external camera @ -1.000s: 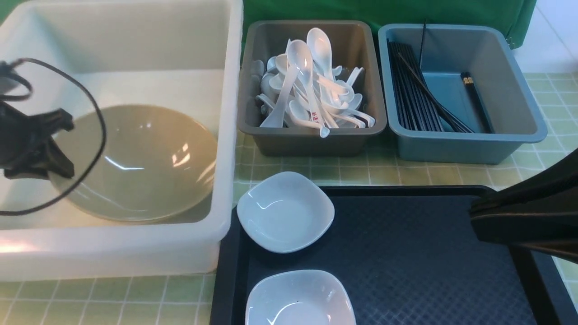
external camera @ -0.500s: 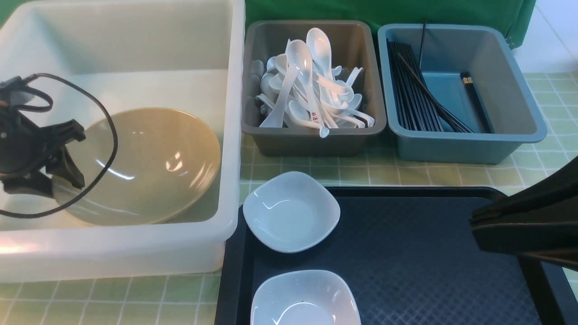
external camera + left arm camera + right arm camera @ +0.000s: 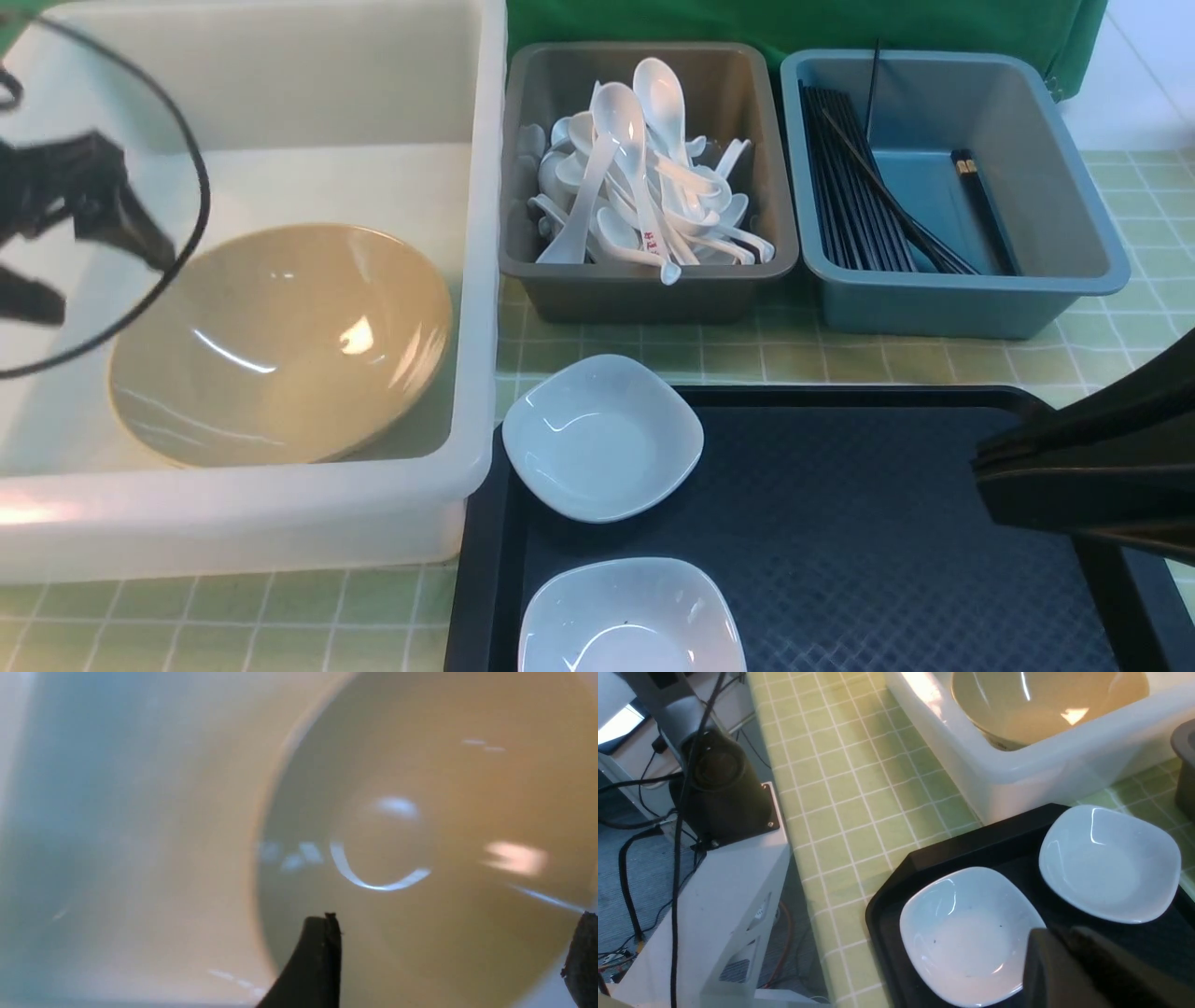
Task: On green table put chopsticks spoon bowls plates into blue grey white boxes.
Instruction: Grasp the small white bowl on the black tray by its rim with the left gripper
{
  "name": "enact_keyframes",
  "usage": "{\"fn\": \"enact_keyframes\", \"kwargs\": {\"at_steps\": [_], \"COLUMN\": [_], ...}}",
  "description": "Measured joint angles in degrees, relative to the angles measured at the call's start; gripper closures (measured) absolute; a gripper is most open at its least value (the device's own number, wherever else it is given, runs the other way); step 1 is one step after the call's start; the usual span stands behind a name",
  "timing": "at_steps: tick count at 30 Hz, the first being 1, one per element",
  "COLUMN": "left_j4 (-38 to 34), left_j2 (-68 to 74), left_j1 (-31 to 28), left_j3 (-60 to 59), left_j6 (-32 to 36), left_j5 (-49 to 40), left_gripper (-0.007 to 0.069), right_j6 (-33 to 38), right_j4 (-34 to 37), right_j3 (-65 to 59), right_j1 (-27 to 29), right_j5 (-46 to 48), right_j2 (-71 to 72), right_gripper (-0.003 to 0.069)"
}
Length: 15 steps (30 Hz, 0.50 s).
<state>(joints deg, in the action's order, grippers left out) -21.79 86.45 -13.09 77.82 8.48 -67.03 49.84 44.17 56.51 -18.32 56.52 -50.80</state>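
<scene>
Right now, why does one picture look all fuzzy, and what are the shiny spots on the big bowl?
Left wrist view: fuzzy all over, the tan bowl is a soft smear with smudged light spots. Front view: sharp, with bright glints on the bowl's glossy inside. Right wrist view: clear too, with streaks of shine on the white dishes.

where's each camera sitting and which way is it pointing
front: between the arms, facing forward over tray and white tub; left gripper and right gripper at the sides.
left wrist: on left arm, looking down into the tan bowl; fingertips show.
right wrist: on right arm, facing the plates and tub; shut gripper shows.
shared: all see the bowl.
</scene>
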Motion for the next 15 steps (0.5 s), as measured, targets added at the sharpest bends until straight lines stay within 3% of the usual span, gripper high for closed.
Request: {"fn": "enact_keyframes", "kwargs": {"at_steps": [3,7,11,12,15], "left_j4": [-3.1,-4.8,-3.6,-2.6,-1.9], "left_j2": [-3.1,-5.9,-4.1,-1.8,2.5], "left_j1": [5.5,22.6,32.3,36.6,39.2], "left_j3": [0.1,0.1,0.1,0.1,0.7], "left_j6": [4.1,8.5,8.6,8.6,8.6], "left_j5": [-0.5,-0.2,2.5,4.7,6.1], "left_gripper": [-0.0003,0.0036,0.0085,0.0141,0.0257], "right_j6": [0.0,-0.2,-0.2,-0.2,-0.2], "right_j4": [0.0,0.0,0.0,0.0,0.0], "right_j3": [0.0,0.0,0.0,0.0,0.0], "right_j1": [0.0,0.0,0.0,0.0,0.0], "right_j5": [0.0,0.0,0.0,0.0,0.2], "right_j2": [0.0,0.0,0.0,0.0,0.0], "right_gripper": [0.0612,0.0612,0.0612,0.0612,0.0612]}}
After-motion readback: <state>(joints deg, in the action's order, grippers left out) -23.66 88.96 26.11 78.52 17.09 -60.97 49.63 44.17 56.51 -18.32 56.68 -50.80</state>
